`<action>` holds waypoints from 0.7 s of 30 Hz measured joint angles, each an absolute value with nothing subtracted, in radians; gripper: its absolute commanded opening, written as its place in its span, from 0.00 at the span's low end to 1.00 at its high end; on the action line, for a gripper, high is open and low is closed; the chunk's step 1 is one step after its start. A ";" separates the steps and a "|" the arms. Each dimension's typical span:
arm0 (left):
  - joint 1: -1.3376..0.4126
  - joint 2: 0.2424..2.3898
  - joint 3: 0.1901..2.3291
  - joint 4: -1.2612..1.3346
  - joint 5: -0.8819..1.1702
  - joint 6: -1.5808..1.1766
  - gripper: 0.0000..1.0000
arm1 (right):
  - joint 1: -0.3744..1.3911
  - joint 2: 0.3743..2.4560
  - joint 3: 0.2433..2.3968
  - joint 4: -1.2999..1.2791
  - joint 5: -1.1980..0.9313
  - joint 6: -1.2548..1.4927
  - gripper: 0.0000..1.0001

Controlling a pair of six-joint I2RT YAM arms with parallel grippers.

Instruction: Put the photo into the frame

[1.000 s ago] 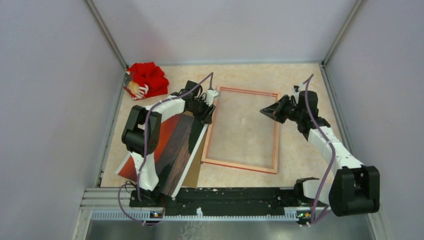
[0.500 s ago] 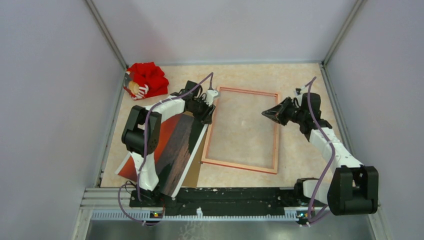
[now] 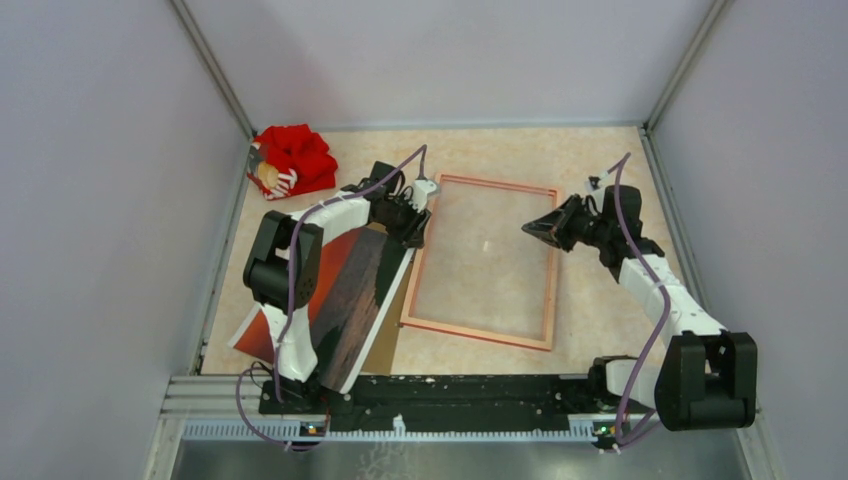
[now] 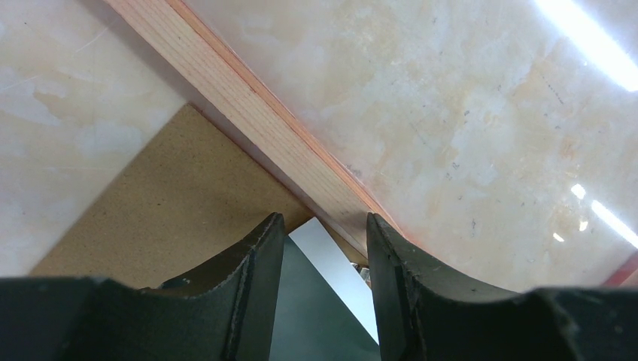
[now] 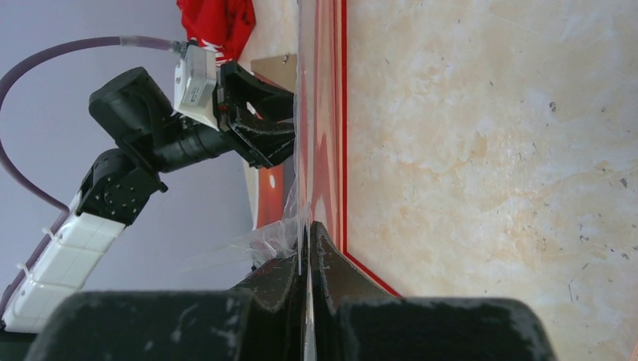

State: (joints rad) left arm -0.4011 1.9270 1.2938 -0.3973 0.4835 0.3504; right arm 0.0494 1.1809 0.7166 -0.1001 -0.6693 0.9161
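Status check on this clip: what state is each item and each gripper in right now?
photo: picture side up, outside the frame, overlapping the brown panel.
frame: lying flat, wood face up, no photo inside.
brown panel: flat, partly under the photo.
left gripper: open over the photo's corner.
right gripper: shut on a clear sheet at the frame.
red cloth: bunched up.

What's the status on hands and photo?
Left hand open at photo corner. Right hand shut on clear sheet at frame edge. Photo outside frame, partly on backing board.
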 measured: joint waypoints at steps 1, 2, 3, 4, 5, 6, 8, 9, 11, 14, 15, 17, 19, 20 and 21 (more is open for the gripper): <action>-0.401 1.927 1.294 -0.397 0.484 0.350 0.51 | 0.049 1.181 0.718 -0.103 -0.672 0.916 0.00; -0.401 1.927 1.294 -0.397 0.484 0.351 0.51 | 0.049 1.181 0.720 -0.106 -0.673 0.916 0.00; -0.401 1.927 1.294 -0.397 0.484 0.350 0.51 | 0.049 1.181 0.720 -0.106 -0.676 0.916 0.00; -0.401 1.927 1.294 -0.397 0.484 0.350 0.51 | 0.049 1.181 0.720 -0.106 -0.676 0.916 0.00; -0.401 1.927 1.294 -0.397 0.484 0.350 0.51 | 0.049 1.181 0.720 -0.107 -0.676 0.917 0.00; -0.401 1.927 1.294 -0.397 0.484 0.350 0.51 | 0.049 1.181 0.720 -0.110 -0.675 0.917 0.00; -0.401 1.927 1.294 -0.397 0.484 0.351 0.51 | 0.049 1.181 0.720 -0.118 -0.672 0.916 0.00; -0.401 1.927 1.294 -0.397 0.484 0.350 0.51 | 0.049 1.181 0.720 -0.123 -0.668 0.916 0.00; -0.401 1.927 1.293 -0.397 0.484 0.351 0.51 | 0.049 1.181 0.713 -0.127 -0.659 0.910 0.00; -0.401 1.925 1.291 -0.397 0.486 0.351 0.51 | 0.049 1.181 0.689 -0.132 -0.650 0.906 0.00; -0.401 1.924 1.290 -0.397 0.486 0.351 0.51 | 0.049 1.181 0.679 -0.136 -0.647 0.904 0.00; -0.402 1.922 1.285 -0.397 0.486 0.351 0.51 | 0.049 1.181 0.665 -0.151 -0.643 0.900 0.00; -0.402 1.922 1.281 -0.397 0.488 0.351 0.51 | 0.049 1.181 0.661 -0.165 -0.638 0.898 0.00; -0.402 1.922 1.281 -0.397 0.489 0.351 0.51 | 0.048 1.181 0.661 -0.170 -0.635 0.896 0.00; -0.402 1.922 1.281 -0.397 0.490 0.351 0.51 | 0.047 1.181 0.661 -0.174 -0.632 0.892 0.00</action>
